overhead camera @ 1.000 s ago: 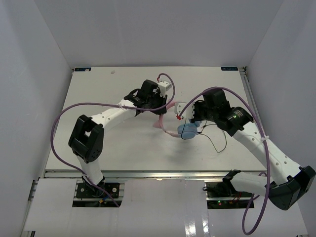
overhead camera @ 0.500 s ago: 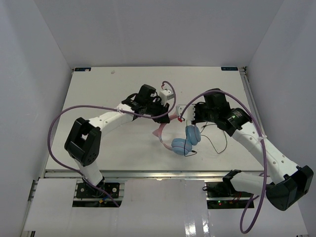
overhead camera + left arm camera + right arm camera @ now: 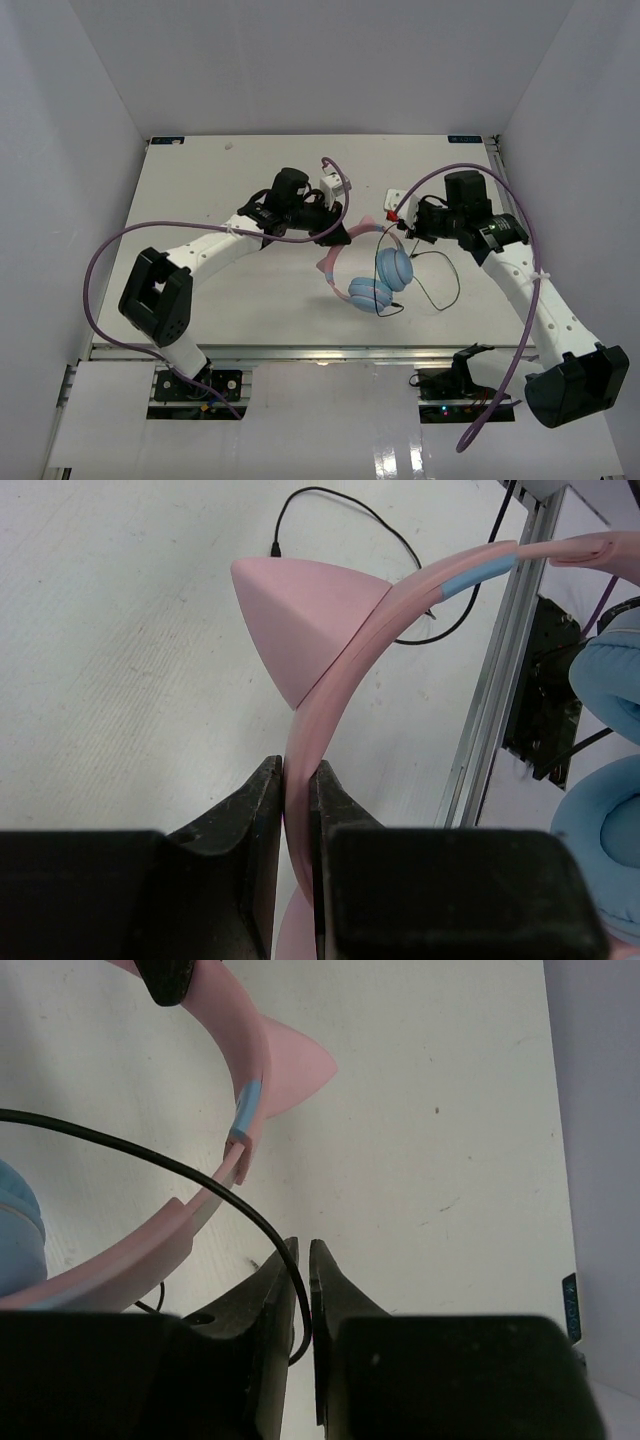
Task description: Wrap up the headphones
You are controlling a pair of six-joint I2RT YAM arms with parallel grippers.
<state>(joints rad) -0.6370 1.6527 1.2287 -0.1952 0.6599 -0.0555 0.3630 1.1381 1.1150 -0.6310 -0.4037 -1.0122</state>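
My left gripper (image 3: 297, 770) is clamped tight on the pink headband (image 3: 345, 660). The band's arc runs straight out ahead of the jaws and curves right to the blue ear cups (image 3: 392, 267), so the headphones (image 3: 375, 275) hang just ahead of me, over the table (image 3: 220, 190).

My right gripper (image 3: 303, 1250) is only a slit apart. The thin black cable (image 3: 150, 1150) comes in from the left and drops into that slit. I can't tell if it's pinched or loose. My right arm is nearer the cable slack.

The cable is hidden below the fingertips, and the ear cups are cut off in both wrist views.
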